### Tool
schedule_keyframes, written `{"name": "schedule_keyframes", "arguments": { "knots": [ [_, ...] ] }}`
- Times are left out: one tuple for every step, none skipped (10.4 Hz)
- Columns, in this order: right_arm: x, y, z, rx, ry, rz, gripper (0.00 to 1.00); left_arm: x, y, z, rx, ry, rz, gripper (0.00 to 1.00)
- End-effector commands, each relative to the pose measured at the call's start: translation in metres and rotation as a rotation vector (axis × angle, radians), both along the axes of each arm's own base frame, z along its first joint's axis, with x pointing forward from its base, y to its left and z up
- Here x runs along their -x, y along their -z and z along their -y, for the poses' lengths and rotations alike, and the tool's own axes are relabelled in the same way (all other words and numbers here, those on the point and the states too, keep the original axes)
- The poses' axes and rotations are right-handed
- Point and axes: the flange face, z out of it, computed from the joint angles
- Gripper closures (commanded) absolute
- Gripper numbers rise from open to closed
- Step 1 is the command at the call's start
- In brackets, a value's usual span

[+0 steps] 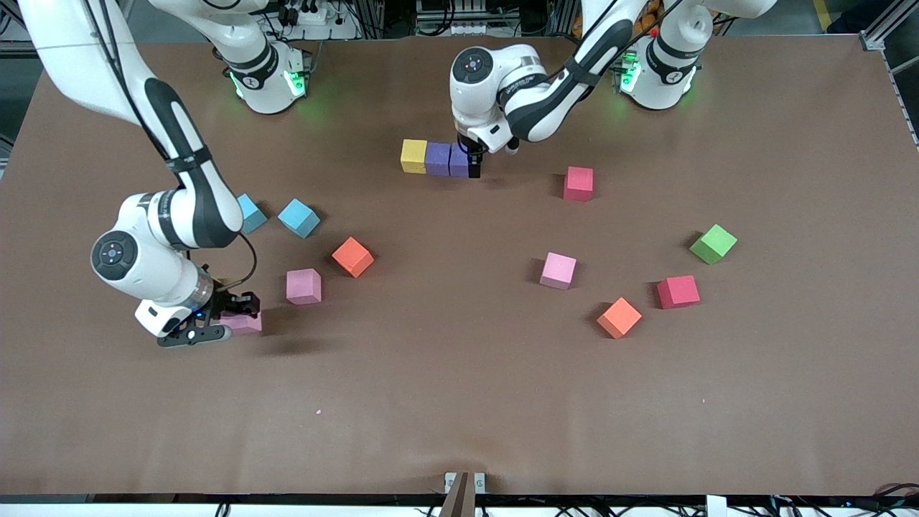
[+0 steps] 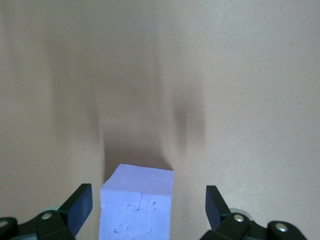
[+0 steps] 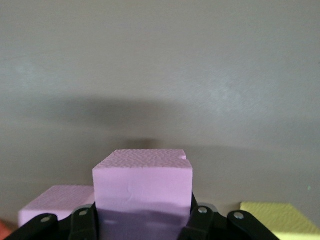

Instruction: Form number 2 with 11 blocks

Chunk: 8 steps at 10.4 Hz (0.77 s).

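Your left hand is down at the end of a short row near the arm bases: a yellow block, then a purple block, then a second purple block, all three touching. The fingers are spread wide with that last purple block sitting between them, and there's a gap on each side, so nothing is gripped there. That row is all there is of the number 2 right now.

Your right hand is low over the surface toward the right arm's end, clamped shut on a pink block. In the right wrist view the pink block is squeezed tight between the fingers, with another pink block and a yellow block peeking in beside it.

The rest are loose on the brown surface. Near the right hand you've got a pink block, an orange block and two light blue blocks, one half hidden by the arm. Toward the left arm's end there's a darker pink block, a pale pink block, an orange block, a red block and a green block, all apart from each other.
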Motion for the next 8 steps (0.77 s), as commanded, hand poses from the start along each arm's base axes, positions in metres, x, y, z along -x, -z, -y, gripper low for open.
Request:
{"name": "schedule_keyframes", "arguments": {
  "knots": [
    [0.011, -0.019, -0.035, 0.0, 0.044, -0.02, 0.45, -0.019, -0.029, -0.017, -0.04, -0.124, 0.073, 0.0],
    [0.014, -0.019, -0.05, 0.0, 0.037, -0.024, 0.45, -0.041, -0.036, -0.03, -0.035, -0.126, 0.082, 0.0],
    [0.017, -0.018, -0.063, 0.0, 0.044, -0.027, 0.45, -0.062, -0.04, -0.044, -0.03, -0.116, 0.086, 0.0],
    [0.02, -0.024, -0.076, 0.0, 0.041, -0.027, 0.45, -0.083, -0.041, -0.059, -0.028, -0.096, 0.086, 0.0],
    [0.027, -0.027, -0.091, 0.007, 0.024, -0.058, 0.45, -0.107, -0.044, -0.076, -0.021, -0.07, 0.087, 0.0],
    [0.033, -0.032, -0.103, 0.013, 0.019, -0.074, 0.45, -0.135, -0.05, -0.088, -0.001, -0.046, 0.091, 0.0],
    [0.042, -0.037, -0.133, 0.014, 0.02, -0.073, 0.45, -0.157, -0.05, -0.1, 0.013, 0.001, 0.087, 0.0],
    [0.055, -0.041, -0.169, 0.015, 0.087, -0.071, 0.45, -0.176, -0.05, -0.108, 0.031, 0.057, 0.084, 0.0]
  ]
}}
